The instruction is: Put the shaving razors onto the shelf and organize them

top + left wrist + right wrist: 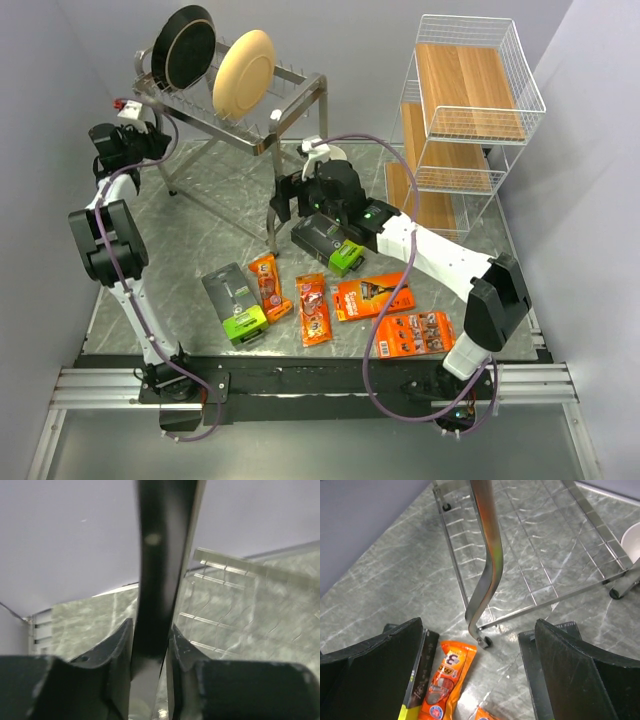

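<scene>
Grey marbled bench [200,220] carries all six razor packs; none has reached the shelf [470,110], which stands at the far right. The right end effector [479,626] hangs with its jaws spread wide and empty over one dark grey box [322,240] near the middle. The second grey box [232,300], the narrow blister packs [268,285] and the orange cards [374,296] lie nearer the arm bases. Off at the far left, the left end effector [150,636] has its fingers pressed against both sides of a dark bar [160,555], seemingly part of the dish rack [240,115].

The likeliest trouble is the rack leg [487,555], which stands just ahead of the open jaws. A descent that drifts forward could knock it and rock the plates [243,72]. A grip taken off-centre on the box could let it tilt, and a tilted box may catch the shelf's wire sides. The rack also crowds the far side of the box, so the approach looks better from the near side
</scene>
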You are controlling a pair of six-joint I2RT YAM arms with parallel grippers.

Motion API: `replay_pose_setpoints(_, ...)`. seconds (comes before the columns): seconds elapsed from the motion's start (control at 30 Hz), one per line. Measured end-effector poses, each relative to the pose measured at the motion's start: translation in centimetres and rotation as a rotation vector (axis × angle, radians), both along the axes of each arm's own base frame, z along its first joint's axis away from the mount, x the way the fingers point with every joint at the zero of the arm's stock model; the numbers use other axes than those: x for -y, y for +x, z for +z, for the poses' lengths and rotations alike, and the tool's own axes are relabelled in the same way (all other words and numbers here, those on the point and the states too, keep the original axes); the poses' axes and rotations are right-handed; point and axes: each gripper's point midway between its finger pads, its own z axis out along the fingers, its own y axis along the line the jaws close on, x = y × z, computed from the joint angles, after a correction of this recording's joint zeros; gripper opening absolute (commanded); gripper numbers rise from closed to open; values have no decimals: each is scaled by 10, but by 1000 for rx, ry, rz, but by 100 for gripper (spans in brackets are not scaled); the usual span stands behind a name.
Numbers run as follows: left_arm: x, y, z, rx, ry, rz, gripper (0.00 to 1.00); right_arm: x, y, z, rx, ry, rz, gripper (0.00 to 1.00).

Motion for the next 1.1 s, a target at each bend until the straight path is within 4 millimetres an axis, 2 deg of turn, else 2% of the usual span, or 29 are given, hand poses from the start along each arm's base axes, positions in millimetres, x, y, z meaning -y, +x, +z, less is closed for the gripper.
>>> replay_pose_setpoints(0.1,-1,-1,1,-16,-69,24,1,0,2,0,10,7,-8,100)
replay_pose_setpoints(0.3,-7,-10,6,-49,-170,60,1,3,10,-13,9,-15,-47,100)
replay_pose_setpoints(0.53,-17,-23,12,-108,-249,116,1,-7,26,-51,-18,-79,-59,100)
replay_pose_setpoints(0.6,-20,-35,18,-123,-257,153,1,-12,33,-53,-17,-85,-68,100)
replay_pose_setpoints(0.83,-26,-114,44,-192,-301,311,1,-29,69,-30,62,-68,-127,100)
replay_pose_setpoints(0.9,-31,-131,50,-188,-316,355,1,-33,79,-29,79,-70,-138,99)
replay_pose_setpoints(1.0,-43,-153,55,-170,-338,418,1,-41,90,-31,91,-70,-141,98)
replay_pose_setpoints(1.1,-55,-165,52,-147,-341,459,1,-45,95,-56,64,-101,-137,98)
